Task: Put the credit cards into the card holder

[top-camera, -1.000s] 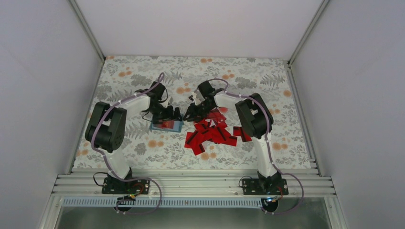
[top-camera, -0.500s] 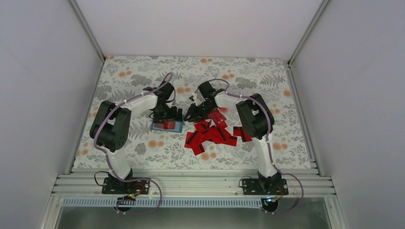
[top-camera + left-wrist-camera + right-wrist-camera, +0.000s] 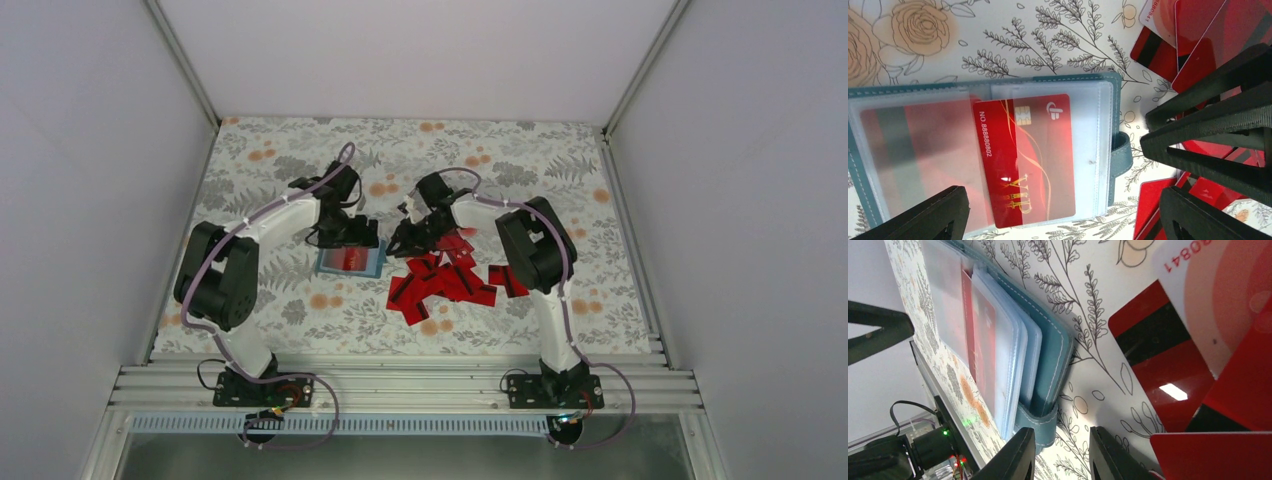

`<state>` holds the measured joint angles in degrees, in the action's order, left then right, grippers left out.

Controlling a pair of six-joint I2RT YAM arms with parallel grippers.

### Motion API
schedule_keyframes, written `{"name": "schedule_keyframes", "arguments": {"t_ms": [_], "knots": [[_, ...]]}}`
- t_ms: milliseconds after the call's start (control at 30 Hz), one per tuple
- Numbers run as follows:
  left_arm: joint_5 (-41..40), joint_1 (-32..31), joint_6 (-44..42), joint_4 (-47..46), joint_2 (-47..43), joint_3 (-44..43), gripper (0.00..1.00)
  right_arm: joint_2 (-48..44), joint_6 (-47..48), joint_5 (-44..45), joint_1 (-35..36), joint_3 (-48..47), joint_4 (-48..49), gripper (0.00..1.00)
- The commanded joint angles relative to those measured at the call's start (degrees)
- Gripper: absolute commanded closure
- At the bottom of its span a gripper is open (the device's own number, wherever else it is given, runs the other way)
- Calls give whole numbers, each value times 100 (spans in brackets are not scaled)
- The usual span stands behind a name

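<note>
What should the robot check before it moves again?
1. Card holder lying open: ok.
2. VIP card pushed fully in: not ok, part sticks out.
3. Left gripper open and empty: ok.
4. Right gripper has a card ready: not ok, nothing between its fingers.
5. Right gripper clear of the holder's tab: cannot tell.
6. Loose credit cards lying beside the holder: ok.

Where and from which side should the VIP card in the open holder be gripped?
Grip the VIP card by its long edge beside the printed number, which seems to poke out of the clear sleeve. Come low from the card holder's fold side: the card lies flat, the rest covered.
</note>
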<state>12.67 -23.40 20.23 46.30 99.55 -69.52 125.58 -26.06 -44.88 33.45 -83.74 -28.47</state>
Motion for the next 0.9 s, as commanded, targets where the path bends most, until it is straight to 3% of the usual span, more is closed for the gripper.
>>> {"name": "schedule_keyframes", "arguments": {"t_ms": [0, 867], "knots": [[-154, 35, -72, -205, -37, 138, 6, -157, -224, 97, 136, 213, 98, 71], [913, 68, 14, -1071, 447, 653, 10, 157, -224, 232, 304, -30, 17, 72]]}}
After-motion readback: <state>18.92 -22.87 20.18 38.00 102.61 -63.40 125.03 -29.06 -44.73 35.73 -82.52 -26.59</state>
